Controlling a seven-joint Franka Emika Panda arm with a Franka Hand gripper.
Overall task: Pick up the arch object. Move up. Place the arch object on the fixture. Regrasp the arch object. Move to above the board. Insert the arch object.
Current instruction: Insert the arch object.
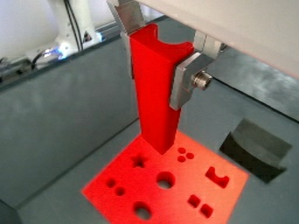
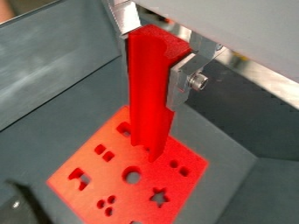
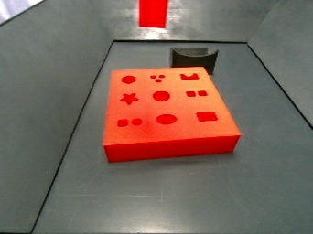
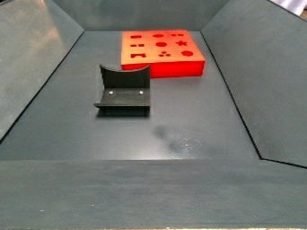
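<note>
While hanging upright well above the board (image 1: 163,179), the arch object (image 1: 156,83) is being gripped near its upper end, lower end pointing down at the board's holes. Looking stiff, light and smooth-sided, probably hard plastic, so likely slippery under a loose pinch. Judging the flat long faces near the top the best place to hold, leaving the lower end free for entering the arch hole (image 1: 219,178). Gripper (image 2: 158,63) clamping the bar between silver finger plates (image 1: 187,80) in both wrist views, jaws narrowed to the bar's thickness. Showing only the bar's lower tip (image 3: 153,13) at the frame edge in a side view, beyond the board's far edge. Standing beside the board, the fixture (image 4: 122,91), bare.
</note>
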